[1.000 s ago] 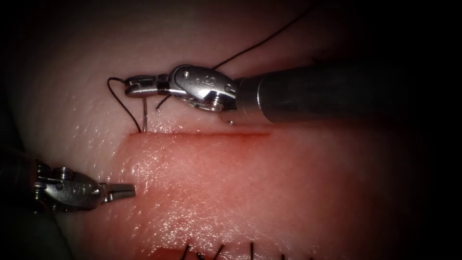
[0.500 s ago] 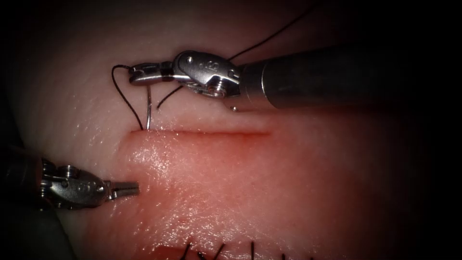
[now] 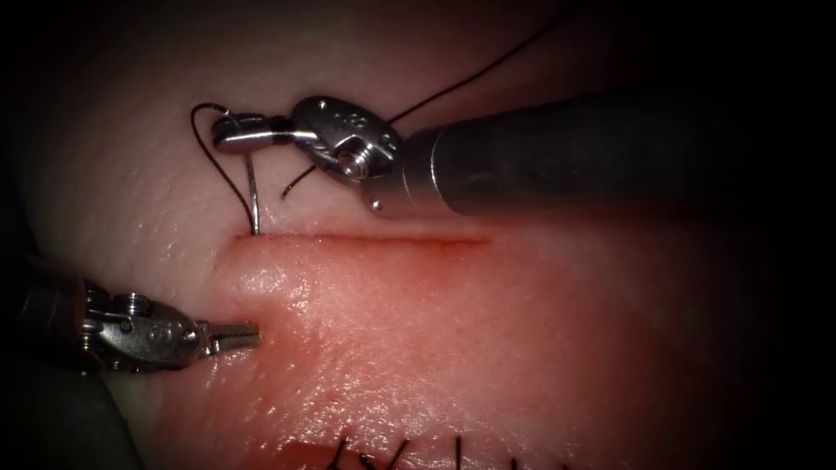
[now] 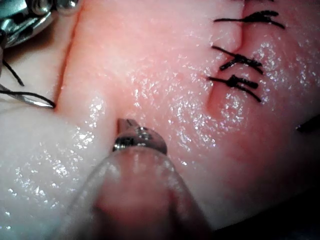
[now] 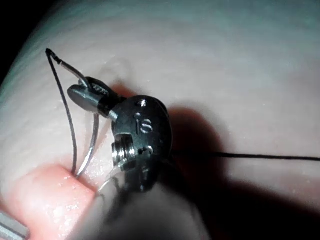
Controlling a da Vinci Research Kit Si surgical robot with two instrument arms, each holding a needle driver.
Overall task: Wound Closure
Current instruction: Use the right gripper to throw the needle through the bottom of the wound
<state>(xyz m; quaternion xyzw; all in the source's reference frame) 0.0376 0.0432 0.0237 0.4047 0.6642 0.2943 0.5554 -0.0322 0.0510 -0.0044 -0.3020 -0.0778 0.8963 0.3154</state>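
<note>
Tissue (image 3: pixel 488 331) | right tool (image 3: pixel 228 132) clamps needle (image 3: pixel 253 187), tip buried at cut (image 3: pixel 366 239) | left tool (image 3: pixel 237 332) closed, empty

Dark shafts (image 3: pixel 557 161); silver wrists (image 3: pixel 344 139) — perhaps stamped.

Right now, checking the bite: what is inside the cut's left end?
The needle, held near its tail by the right end effector, enters the cut there beside the thread; its tip is buried.

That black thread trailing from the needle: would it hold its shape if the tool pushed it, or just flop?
Probably floppy: the thread droops in a loose loop beside the needle held by the right tool. It looks very thin, so likely light, and may slip on the wet-looking tissue.
</note>
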